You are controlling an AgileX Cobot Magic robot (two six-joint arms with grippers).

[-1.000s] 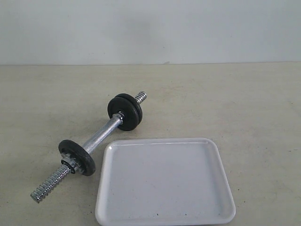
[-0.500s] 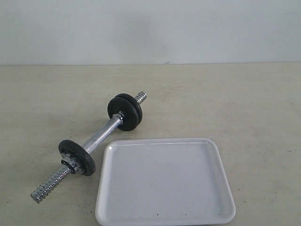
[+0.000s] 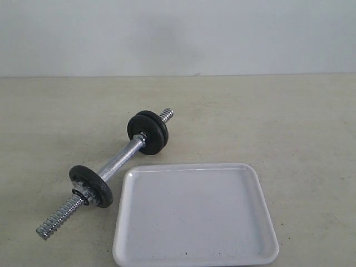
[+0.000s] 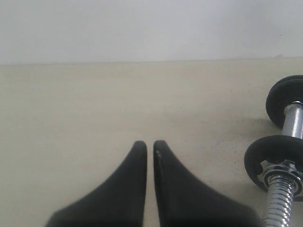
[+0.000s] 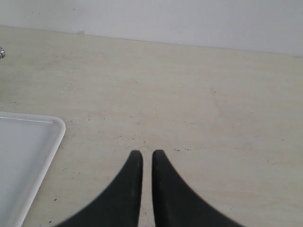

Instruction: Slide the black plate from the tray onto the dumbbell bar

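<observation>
The tray (image 3: 194, 222) holds nothing. The bar (image 3: 119, 161) lies on the table at ten o'clock from it, carrying a pair of plates (image 3: 148, 132) at its far end and a single plate (image 3: 90, 186) nearer. The task looks done. Left hand (image 4: 150, 144) and right hand (image 5: 143, 153) are closed, empty, and clear of everything.

Tray (image 3: 194, 222) plain white. Dumbbell bar (image 3: 118, 162) chrome, knurled middle, threaded ends; its discs (image 3: 148, 132) black. Table (image 3: 300, 122) beige with faint dark specks, wall (image 3: 178, 33) off-white; left gripper (image 4: 150, 144) and right gripper (image 5: 147, 153) black.
</observation>
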